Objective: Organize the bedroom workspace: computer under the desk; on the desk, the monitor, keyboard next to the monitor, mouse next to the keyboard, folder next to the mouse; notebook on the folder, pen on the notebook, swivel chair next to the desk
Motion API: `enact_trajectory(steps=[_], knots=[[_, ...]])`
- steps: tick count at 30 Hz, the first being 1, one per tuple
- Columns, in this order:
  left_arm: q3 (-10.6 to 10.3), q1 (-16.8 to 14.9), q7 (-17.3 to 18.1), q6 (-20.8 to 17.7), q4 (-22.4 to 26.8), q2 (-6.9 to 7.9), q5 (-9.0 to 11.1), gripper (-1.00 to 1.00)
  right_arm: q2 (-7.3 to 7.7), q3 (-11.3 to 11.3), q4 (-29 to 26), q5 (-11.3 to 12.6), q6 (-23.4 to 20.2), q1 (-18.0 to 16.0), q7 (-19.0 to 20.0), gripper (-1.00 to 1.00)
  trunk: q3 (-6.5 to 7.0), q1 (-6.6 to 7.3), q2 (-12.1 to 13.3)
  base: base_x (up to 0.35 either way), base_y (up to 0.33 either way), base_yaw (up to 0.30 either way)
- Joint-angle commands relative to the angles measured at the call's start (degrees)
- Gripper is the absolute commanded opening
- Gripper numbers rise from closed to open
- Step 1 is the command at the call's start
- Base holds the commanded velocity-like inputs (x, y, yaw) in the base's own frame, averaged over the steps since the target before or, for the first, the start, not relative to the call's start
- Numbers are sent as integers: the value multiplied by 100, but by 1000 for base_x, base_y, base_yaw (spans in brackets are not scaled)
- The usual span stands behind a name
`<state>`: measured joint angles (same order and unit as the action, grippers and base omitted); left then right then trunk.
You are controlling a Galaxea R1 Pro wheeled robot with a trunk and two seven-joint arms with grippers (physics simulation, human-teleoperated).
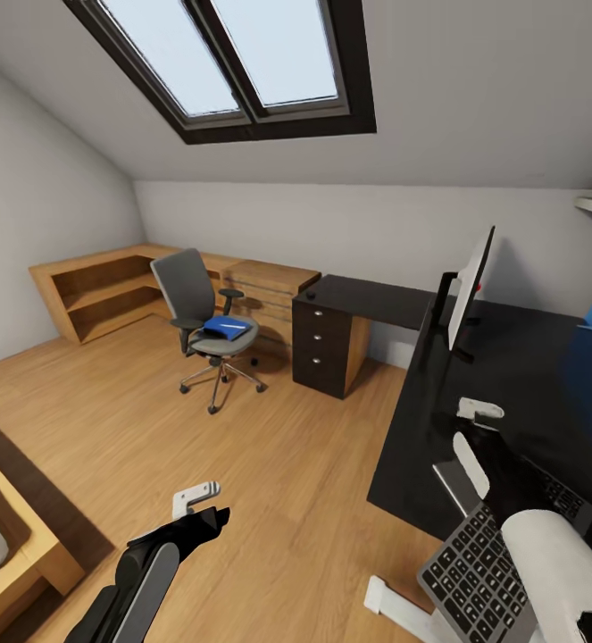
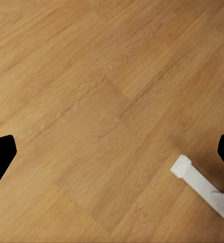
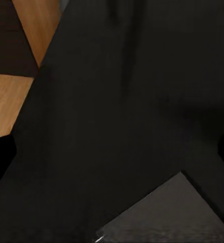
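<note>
- Keyboard: slim, stiff, dark grey with a silver edge. It lies near right on the desk, partly past the near edge. Probably light; grip a long edge, since the flat top gives no hold.
- Right gripper hovers over the glossy black desktop beyond the keyboard. Jaws wide, holding nothing.
- Monitor: thin, upright on the desk, likely tippy.
- Folder: flat, bright blue, on the chair seat, far left. Smooth, may slide; pinch an overhanging edge.
- Left gripper over the wood floor, jaws wide, empty.
</note>
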<state>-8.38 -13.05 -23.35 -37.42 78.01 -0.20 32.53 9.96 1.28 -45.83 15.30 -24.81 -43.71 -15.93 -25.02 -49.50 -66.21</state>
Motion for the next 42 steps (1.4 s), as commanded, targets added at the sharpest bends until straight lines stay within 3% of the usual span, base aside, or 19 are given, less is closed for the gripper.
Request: enact_trajectory(steps=[1, 2, 4, 9, 18, 28, 42], knots=[[-6, -4, -55, -11, 4, 1, 55, 100, -62, -1, -1795, 223, -651, 983, -97, 100, 13, 22, 38, 0, 0, 0], [-6, -4, -51, -11, 4, 2, 56, 100, -107, 6, -2774, 388, -933, 1411, -203, 100, 13, 22, 38, 0, 0, 0], [-6, -4, -45, -11, 4, 2, 59, 100, -168, 5, -3764, 642, -1187, 1923, -444, 100, 13, 22, 38, 0, 0, 0], [-6, -4, -39, -5, 4, 2, 54, 100, -237, 8, -4285, 962, -1417, 2370, -752, 100, 13, 22, 38, 0, 0, 0], [-6, -4, -38, -2, 4, 9, 52, 100, -316, -5, -4420, 1154, -1399, 2489, -824, 100, 13, 22, 38, -2, 1, 0], [-6, -4, -40, -2, 4, 8, 44, 100, -336, 47, -4422, 1151, -1351, 2490, -840, 100, 13, 22, 38, -203, 154, -7], [-2, -4, -45, -2, 4, 10, 51, 100, -346, 48, -4408, 1148, -1332, 2490, -851, 100, 13, 22, 38, -268, 218, -276]])
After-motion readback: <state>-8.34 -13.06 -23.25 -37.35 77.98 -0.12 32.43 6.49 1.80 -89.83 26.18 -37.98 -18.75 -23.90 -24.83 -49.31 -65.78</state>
